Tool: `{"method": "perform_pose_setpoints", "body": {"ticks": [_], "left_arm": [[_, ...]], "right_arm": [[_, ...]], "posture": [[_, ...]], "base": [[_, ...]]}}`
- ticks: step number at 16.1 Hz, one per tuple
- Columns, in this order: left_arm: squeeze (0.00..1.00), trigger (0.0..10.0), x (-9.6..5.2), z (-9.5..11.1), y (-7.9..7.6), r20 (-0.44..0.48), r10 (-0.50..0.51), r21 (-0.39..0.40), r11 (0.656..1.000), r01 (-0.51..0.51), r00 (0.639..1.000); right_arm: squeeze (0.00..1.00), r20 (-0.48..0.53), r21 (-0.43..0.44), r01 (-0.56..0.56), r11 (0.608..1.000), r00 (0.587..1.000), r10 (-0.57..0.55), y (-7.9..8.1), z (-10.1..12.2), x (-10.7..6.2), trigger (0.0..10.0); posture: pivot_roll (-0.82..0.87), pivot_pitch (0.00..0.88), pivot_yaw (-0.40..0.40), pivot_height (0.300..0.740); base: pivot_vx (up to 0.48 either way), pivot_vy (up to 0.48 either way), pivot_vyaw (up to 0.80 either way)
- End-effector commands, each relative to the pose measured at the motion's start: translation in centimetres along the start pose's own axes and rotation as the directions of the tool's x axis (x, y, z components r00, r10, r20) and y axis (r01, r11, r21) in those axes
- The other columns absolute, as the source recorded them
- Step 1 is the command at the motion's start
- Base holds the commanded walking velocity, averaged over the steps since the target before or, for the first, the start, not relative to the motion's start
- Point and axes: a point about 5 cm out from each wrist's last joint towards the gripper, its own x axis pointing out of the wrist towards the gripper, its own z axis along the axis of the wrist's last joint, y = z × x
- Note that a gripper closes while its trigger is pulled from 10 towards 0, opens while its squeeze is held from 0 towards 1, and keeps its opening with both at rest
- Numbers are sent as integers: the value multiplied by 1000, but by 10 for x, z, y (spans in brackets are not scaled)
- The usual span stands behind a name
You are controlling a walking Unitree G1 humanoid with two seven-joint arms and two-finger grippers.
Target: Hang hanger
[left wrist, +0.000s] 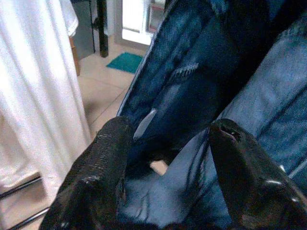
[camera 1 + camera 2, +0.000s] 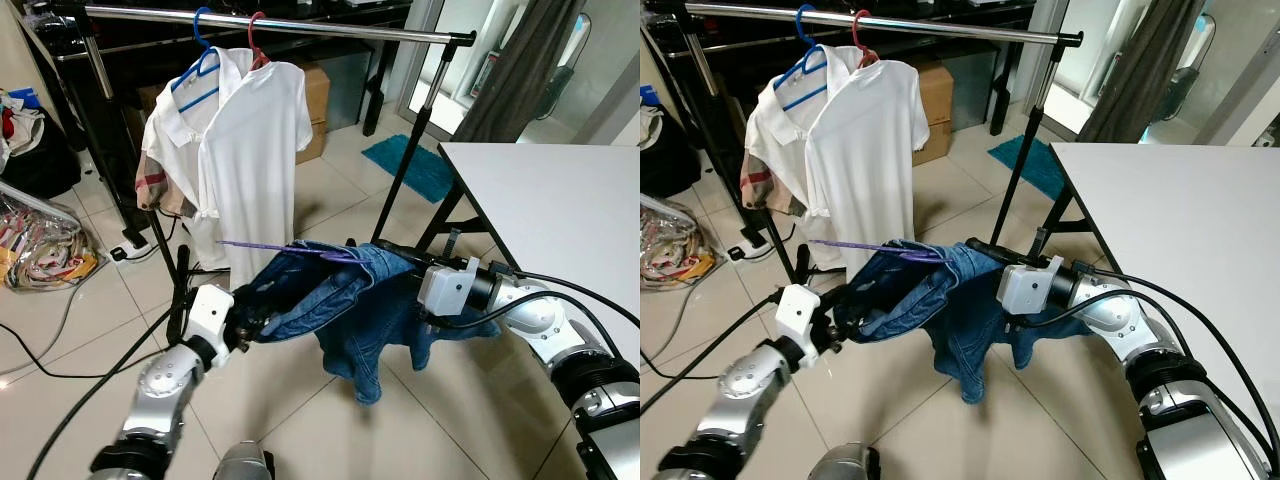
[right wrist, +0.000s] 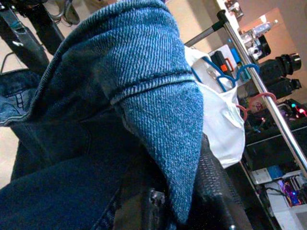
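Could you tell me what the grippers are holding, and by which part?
A denim jacket on a purple hanger: left gripper at its edge, right gripper at the collar.

I count two white short-sleeved shirts (image 2: 255, 150) on one chrome clothes rail (image 2: 300, 24), on two plastic hangers: one blue hanger (image 2: 205, 60), one red hanger (image 2: 257, 40). One blue denim jacket (image 2: 350, 310) carries one purple wire hanger (image 2: 290, 248). One white desk (image 2: 560, 210), one teal floor mat (image 2: 410, 165), one cardboard box (image 2: 315, 100).

Daylight is falling on a pale tiled floor (image 2: 300, 420), where a white table (image 2: 560, 190) is standing beside a teal mat (image 2: 410, 165).
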Motion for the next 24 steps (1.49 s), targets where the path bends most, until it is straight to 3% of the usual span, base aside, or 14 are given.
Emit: {"method": "perform_pose_setpoints", "body": {"ticks": [1, 2, 6, 9, 12, 16, 20, 24], "left_arm": [[725, 10000, 2, 0, -1, 10, 23, -23, 999, -22, 1000], [0, 10000, 1, 0, 0, 27, 66, -20, 998, -65, 997], [0, 10000, -5, 3, 8, 103, 240, -62, 970, -234, 965], [0, 10000, -9, -4, 13, 81, 327, -151, 938, -313, 941], [0, 10000, -7, -12, 11, 26, 280, -221, 938, -268, 960], [0, 10000, 0, -22, -4, -44, 149, -269, 951, -155, 988], [0, 10000, 0, -26, -1, -74, 166, -312, 933, -181, 983], [0, 10000, -2, -25, 3, -58, 217, -300, 927, -225, 974]], "right_arm": [[0, 16, 3, 49, 999, 999, -49, -6, 2, -3, 10000], [0, 12, 12, 54, 998, 998, -54, -5, 1, -3, 10000], [0, -16, 57, 71, 996, 997, -70, 1, -3, -6, 10000], [0, -16, 86, 71, 994, 997, -70, 5, -3, -5, 10000], [0, 15, 89, 63, 994, 998, -65, 7, 1, -1, 10000], [0, 53, 91, 43, 995, 997, -48, 8, 7, 3, 10000], [0, 76, 95, 34, 995, 996, -41, 8, 12, 2, 10000], [0, 60, 108, 33, 994, 997, -39, 8, 9, 0, 10000]], "posture": [[286, 0, -59, 740], [287, 0, -55, 740], [293, 2, -50, 740], [297, 4, -53, 740], [297, 5, -55, 740], [288, 4, -52, 740], [285, 5, -50, 740], [283, 0, -48, 740]], "base": [[0, 0, 0], [0, 0, 0], [0, 0, 0], [0, 0, 0], [0, 0, 0], [0, 0, 0], [0, 0, 0], [0, 0, 0]]}}
